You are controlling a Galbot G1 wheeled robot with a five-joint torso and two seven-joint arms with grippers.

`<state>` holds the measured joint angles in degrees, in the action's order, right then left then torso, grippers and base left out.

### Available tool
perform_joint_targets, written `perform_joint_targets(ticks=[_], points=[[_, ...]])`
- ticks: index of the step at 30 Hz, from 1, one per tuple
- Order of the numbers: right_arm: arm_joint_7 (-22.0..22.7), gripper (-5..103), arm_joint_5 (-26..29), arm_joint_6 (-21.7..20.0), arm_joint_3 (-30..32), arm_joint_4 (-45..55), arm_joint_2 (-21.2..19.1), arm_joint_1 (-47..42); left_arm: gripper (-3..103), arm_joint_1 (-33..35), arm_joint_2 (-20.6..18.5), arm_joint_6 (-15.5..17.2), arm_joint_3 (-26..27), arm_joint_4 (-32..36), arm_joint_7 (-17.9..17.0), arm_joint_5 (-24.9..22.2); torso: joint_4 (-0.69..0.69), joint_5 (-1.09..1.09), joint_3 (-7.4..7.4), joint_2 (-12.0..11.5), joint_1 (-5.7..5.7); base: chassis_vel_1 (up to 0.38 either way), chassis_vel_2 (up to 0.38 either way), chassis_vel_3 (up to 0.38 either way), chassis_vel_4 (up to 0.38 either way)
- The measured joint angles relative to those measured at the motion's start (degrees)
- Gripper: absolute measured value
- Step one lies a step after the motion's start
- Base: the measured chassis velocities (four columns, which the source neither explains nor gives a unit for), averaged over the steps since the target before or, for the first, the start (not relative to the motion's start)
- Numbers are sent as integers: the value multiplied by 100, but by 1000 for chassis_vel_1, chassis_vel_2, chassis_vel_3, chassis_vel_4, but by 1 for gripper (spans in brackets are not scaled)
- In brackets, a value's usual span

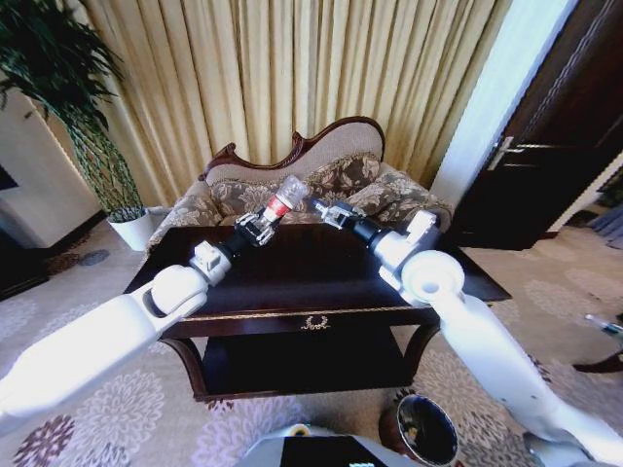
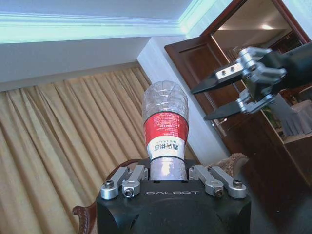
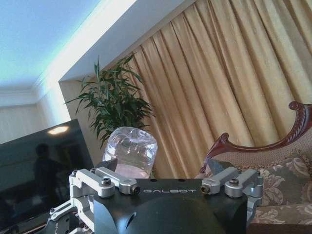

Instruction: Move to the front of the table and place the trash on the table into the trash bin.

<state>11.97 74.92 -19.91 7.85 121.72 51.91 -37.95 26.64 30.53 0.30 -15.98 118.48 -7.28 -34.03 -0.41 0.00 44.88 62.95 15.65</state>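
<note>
2 claws are raised over the counter (image 1: 292, 282) before you: your left claw (image 1: 259, 230) is clamped on the lower end of the clear bottle (image 1: 283, 199) with the red label, holding it tilted up toward the sofa (image 1: 336, 180). Your right claw (image 1: 324, 211) sits just beside the bottle's far end with its fingers (image 2: 218, 80) spread wide and nothing between them. The trash bin (image 1: 424, 433) stands on the carpet (image 1: 127, 413) near the counter's front right leg, below your right arm.
</note>
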Motion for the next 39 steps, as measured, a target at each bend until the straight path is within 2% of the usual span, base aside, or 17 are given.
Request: perform_joint_targets(ticks=[19,33,34,36,38,39], points=[[172,100,56,-23,-538,-1,251,425,31,-5,-109,34,-94,151,37,1,0,0,0,0,0,0,0,0,0],[285,100,40,-36,-826,-137,388,694,31,-24,-208,23,-378,344,76,49,1,0,-1,0,0,0,0,0,0],[291,103,28,-36,-839,-145,398,699,31,-9,-221,20,-378,346,73,55,1,0,-1,1,0,0,0,0,0],[304,100,16,-36,-847,-149,407,700,31,1,-226,16,-378,348,67,58,1,0,-1,0,0,0,0,0,0],[332,90,-23,-35,-863,-152,415,700,31,9,-248,6,-357,356,64,60,0,0,0,1,0,0,0,0,0],[332,90,-23,-35,-863,-152,415,700,31,9,-248,6,-357,356,64,60,0,0,0,1,0,0,0,0,0]])
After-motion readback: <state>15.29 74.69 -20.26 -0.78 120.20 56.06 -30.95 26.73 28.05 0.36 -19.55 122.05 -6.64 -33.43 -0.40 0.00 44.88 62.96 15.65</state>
